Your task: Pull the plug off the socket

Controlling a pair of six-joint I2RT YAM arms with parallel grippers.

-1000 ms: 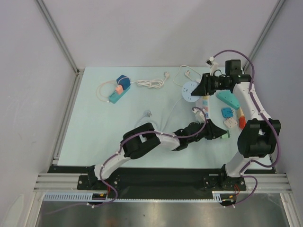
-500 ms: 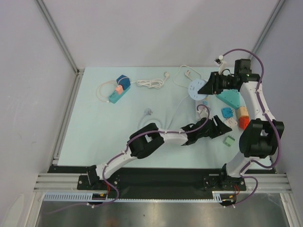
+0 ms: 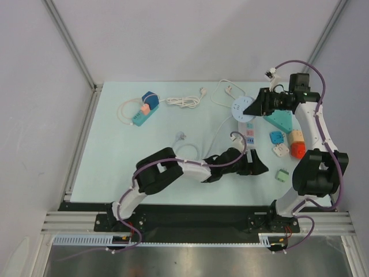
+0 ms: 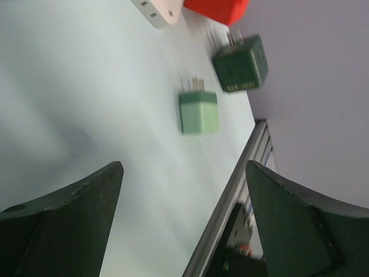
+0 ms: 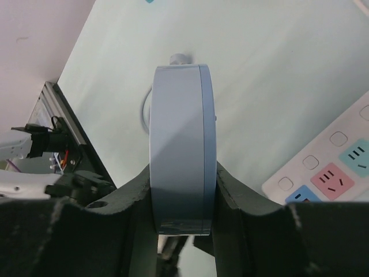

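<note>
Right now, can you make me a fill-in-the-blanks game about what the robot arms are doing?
The right gripper is ___ on the round socket.
The left gripper is ___ and holds nothing.
The small plug lying on the table in front of the left gripper is coloured ___.
Missing words: shut, open, green.

Round white socket (image 3: 241, 109), tilted on edge; pale green plug (image 3: 282, 174) lying loose, prongs bare, well apart
</note>
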